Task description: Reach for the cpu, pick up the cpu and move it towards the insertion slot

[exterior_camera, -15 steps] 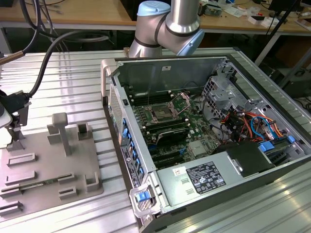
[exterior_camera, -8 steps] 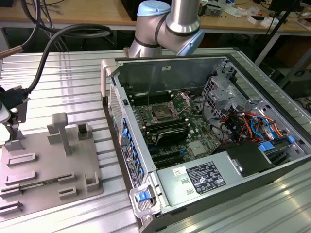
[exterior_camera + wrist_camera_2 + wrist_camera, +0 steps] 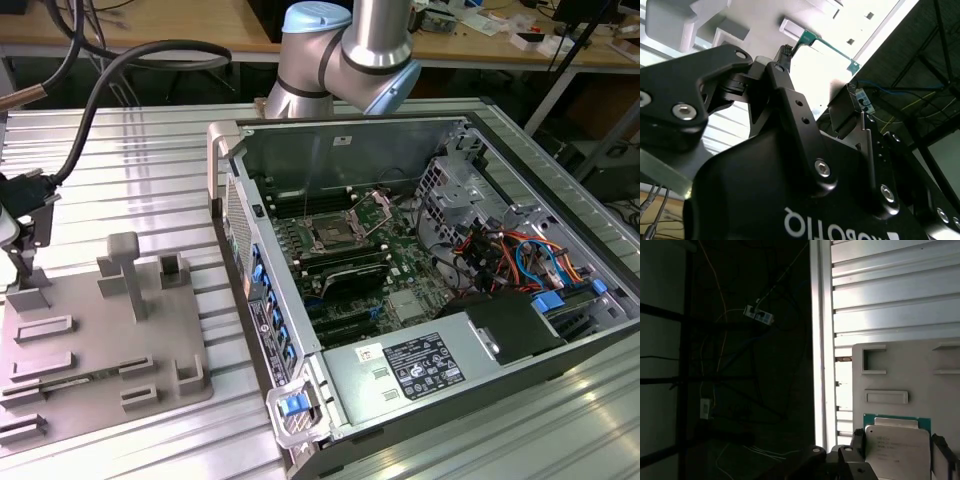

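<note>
Gripper [image 3: 898, 439] sits at the cpu [image 3: 897, 456], which is held flat above the tray [image 3: 900, 370] near one of its edges. It is clamped on the cpu, not merely spread around it. I judge the cpu light, thin and stiff, its metal top smooth and likely slippery and its underside probably delicate, so the hold belongs on two opposite edges, kept level. I count one gripper, one cpu and one tray. Farther off, in the exterior view, one open case [image 3: 330, 140] holds one slot [image 3: 333, 236], well apart from the tray.
</note>
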